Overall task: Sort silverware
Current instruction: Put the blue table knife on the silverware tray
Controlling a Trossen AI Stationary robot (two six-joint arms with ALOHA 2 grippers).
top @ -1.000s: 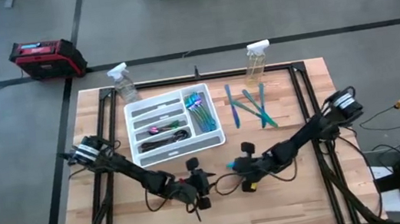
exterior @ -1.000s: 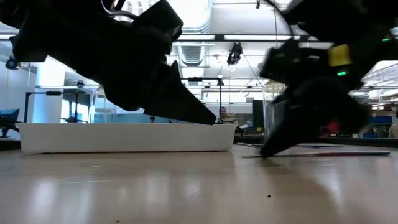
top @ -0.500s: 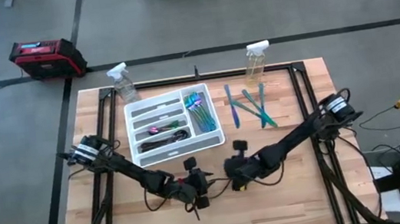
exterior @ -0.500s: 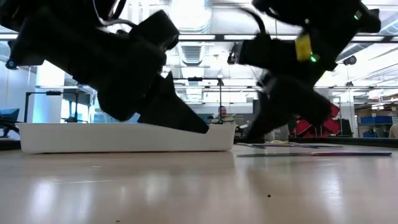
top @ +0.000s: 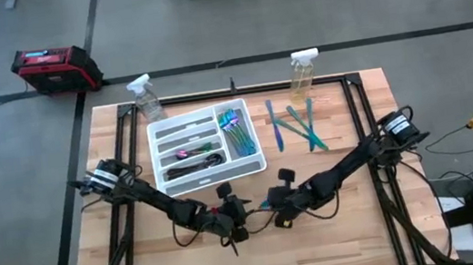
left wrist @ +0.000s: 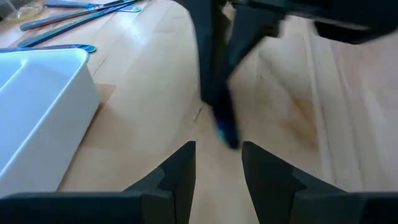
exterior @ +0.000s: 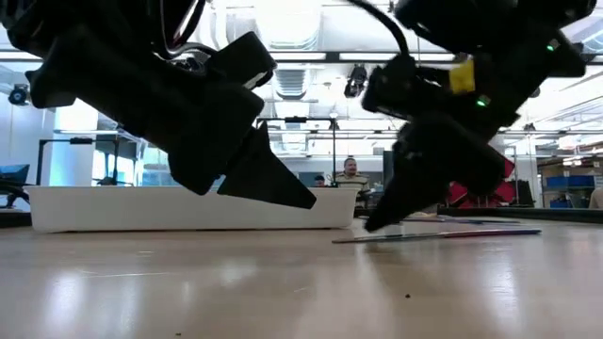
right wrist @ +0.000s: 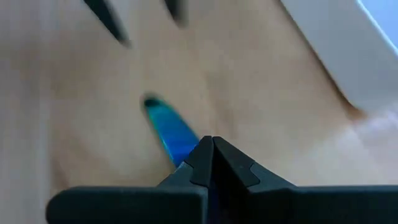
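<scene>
My right gripper (top: 275, 208) is shut on a slim blue-teal piece of silverware (right wrist: 166, 127) near the table's front middle. My left gripper (left wrist: 217, 157) faces it from the left, open, fingers apart and touching nothing; the blue tip (left wrist: 227, 132) hangs just beyond its fingertips. More teal and blue silverware (top: 294, 125) lies loose on the wood at the far right. The white divided tray (top: 166, 165) behind the grippers holds sorted pieces, iridescent ones (top: 234, 131) in its right slot. My right gripper pinches the blue piece between its two shut fingers (right wrist: 205, 163), slanting down from the table's right. One end (right wrist: 152, 107) sticks out past the fingertips toward my left gripper. The fingers hide the rest, so I cannot tell which part is held.
Two clear spray bottles (top: 145, 95) (top: 303, 70) stand along the far edge. In the low view a slim utensil (exterior: 443, 234) lies level just at the table beside my right fingertips. Bare wood stretches along the near edge.
My right gripper has carried the blue piece a little toward the table's left, closer to my left gripper, staying shut.
</scene>
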